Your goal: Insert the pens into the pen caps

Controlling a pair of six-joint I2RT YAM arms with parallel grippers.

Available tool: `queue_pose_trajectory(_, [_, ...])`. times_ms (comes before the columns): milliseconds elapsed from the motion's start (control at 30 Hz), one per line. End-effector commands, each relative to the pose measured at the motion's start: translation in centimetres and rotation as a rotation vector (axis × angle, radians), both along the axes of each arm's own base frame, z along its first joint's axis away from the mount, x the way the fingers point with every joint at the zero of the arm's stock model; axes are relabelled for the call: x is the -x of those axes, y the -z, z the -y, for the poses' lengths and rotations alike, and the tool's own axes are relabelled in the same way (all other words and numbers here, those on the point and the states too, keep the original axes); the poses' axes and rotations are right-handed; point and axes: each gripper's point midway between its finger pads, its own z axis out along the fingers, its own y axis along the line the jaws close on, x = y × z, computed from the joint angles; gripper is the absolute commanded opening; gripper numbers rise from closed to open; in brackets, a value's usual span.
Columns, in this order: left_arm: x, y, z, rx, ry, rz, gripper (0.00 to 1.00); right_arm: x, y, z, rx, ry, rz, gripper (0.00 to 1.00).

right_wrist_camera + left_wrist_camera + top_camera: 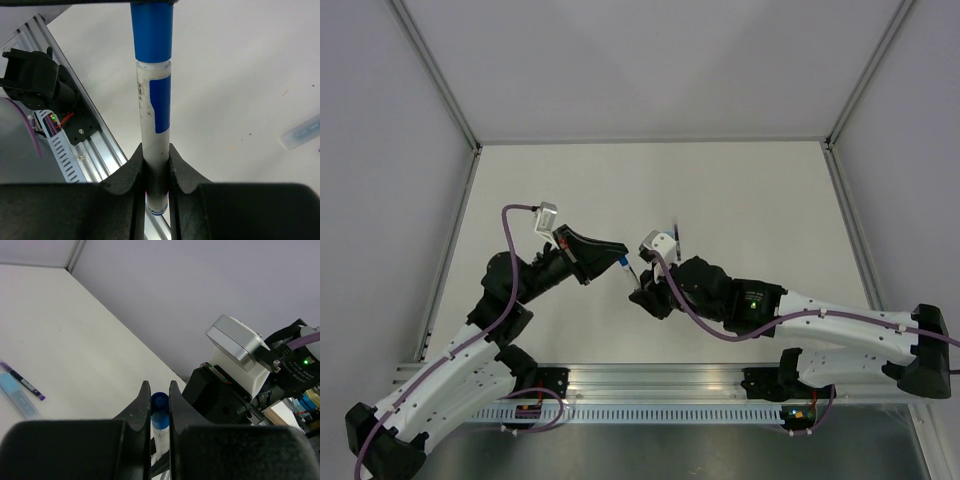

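Note:
My right gripper (156, 151) is shut on the white-barrelled pen (154, 120), which carries a blue label. My left gripper (160, 390) is shut on the dark blue cap (160, 402), which sits over the pen's far end (152, 30). In the top view the two grippers meet above the table's middle, left (612, 257) and right (645, 292), with the pen (628, 275) between them. The slim black pen (22, 381) lies on the table beside a pale sky-blue see-through object. That object also shows in the right wrist view (302, 132).
The right arm's wrist camera housing (235, 342) is close in front of the left gripper. An aluminium rail (660, 385) runs along the table's near edge. Grey walls enclose the white table (740, 190) at the back and sides.

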Motion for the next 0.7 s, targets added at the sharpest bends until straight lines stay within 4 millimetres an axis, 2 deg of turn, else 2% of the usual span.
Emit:
queue_pose_trajectory(0, [1.6,5.0,1.0,-0.102,0.106,-0.118,0.02,-4.0,-9.9,-0.4,-0.206,0.128,0.162,0.00])
queue_pose_trajectory(100, [1.2,6.6,1.2,-0.125,0.098,-0.160,0.02,-5.4,-11.6,0.2,-0.186,0.184,0.234,0.00])
queue_pose_trajectory(167, [0.7,7.6,1.4,-0.142,0.088,-0.193,0.02,-6.8,-11.5,0.6,-0.129,0.218,0.275,0.00])
queue_pose_trajectory(200, [0.6,8.0,1.4,-0.145,0.083,-0.206,0.02,-7.3,-12.4,0.6,-0.130,0.233,0.289,0.00])
queue_pose_trajectory(267, [0.1,8.5,1.4,-0.150,0.062,-0.222,0.02,-8.6,-11.6,0.3,-0.075,0.253,0.297,0.00])
queue_pose_trajectory(300, [-0.1,9.2,1.4,-0.159,0.053,-0.245,0.02,-9.1,-12.7,0.4,-0.073,0.271,0.321,0.00])
queue_pose_trajectory(333, [-0.5,9.5,1.3,-0.165,0.033,-0.257,0.02,-9.7,-12.2,0.0,-0.044,0.281,0.328,0.00])
queue_pose_trajectory(400, [-0.9,11.1,1.3,-0.199,0.012,-0.313,0.02,-10.5,-13.0,0.0,-0.024,0.307,0.365,0.00])
queue_pose_trajectory(500, [-1.3,12.5,1.4,-0.218,0.002,-0.341,0.02,-11.4,-14.5,0.0,-0.027,0.326,0.404,0.00])
queue_pose_trajectory(567, [-1.5,12.8,1.5,-0.216,0.001,-0.331,0.02,-12.1,-15.0,0.1,-0.034,0.341,0.416,0.00])
queue_pose_trajectory(667, [-1.0,13.6,1.6,-0.214,0.024,-0.326,0.02,-13.5,-16.0,0.5,-0.073,0.348,0.421,0.00])
